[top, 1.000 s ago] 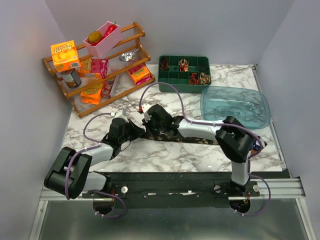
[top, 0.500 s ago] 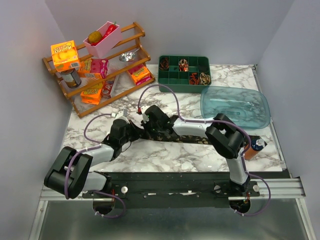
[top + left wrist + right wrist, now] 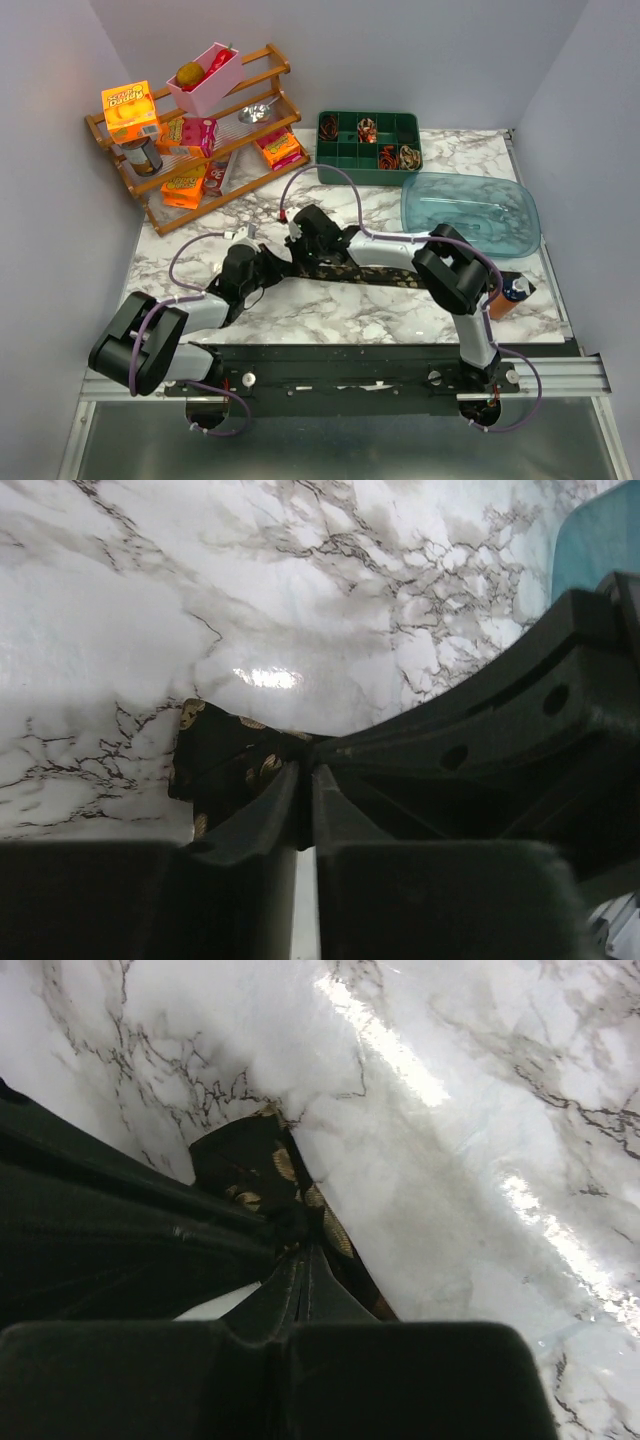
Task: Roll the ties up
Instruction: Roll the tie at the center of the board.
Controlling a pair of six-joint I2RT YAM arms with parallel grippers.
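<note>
A dark tie [image 3: 395, 281] with small gold marks lies across the marble table's middle, partly under my right forearm. Its left end is folded into a small wad [image 3: 215, 760]. The left gripper [image 3: 275, 266] has its tips [image 3: 305, 772] at this wad, jaws a thin slit apart; a pinch on the fabric cannot be made out. From the other side my right gripper [image 3: 298, 252] meets it, shut, its tips [image 3: 303, 1245] pressed into the folded tie [image 3: 255, 1165]. Several rolled ties [image 3: 397, 156] sit in a green tray [image 3: 365, 178].
A clear teal lid [image 3: 470, 210] lies at the right, behind the right arm. A wooden rack [image 3: 195, 120] with boxes, a can and a pink bin stands at the back left. A small bottle [image 3: 512, 292] stands near the right edge.
The right arm's elbow has swung left and its gripper has lowered slightly. The left jaws have parted a little. The tie's folded end stays between the two grippers.
</note>
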